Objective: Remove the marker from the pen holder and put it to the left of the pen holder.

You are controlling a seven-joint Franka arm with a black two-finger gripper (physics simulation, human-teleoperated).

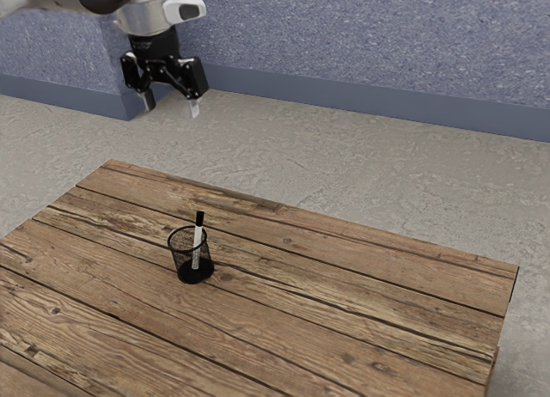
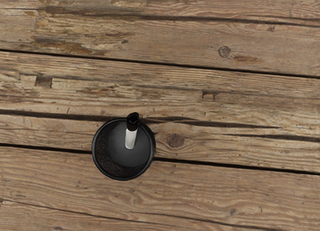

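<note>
A brown wooden table of rough, knotted planks with dark gaps (image 1: 344, 285) spreads across the lower part of the exterior view. Directly on it, left of that frame's centre, stands a round black mesh pen holder (image 1: 181, 258), upright.

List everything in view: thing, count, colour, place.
Rough plank-topped wooden table: 1, brown, exterior view's foreground.
Round wire-mesh pen holder: 1, black, upright on the table.
Slim capped marker: 1, white with black cap, leaning inside the holder, cap above the rim.
Mottled floor: 1, beige-grey, beyond the table.
Speckled walls: at least 2 faces, blue-grey, background.
Plain baseboard: along the walls, blue-grey.
Jointed robot arm: 1, white and black, exterior view's upper left.
Two-fingered claw: 1, black, open, above table height.
</note>
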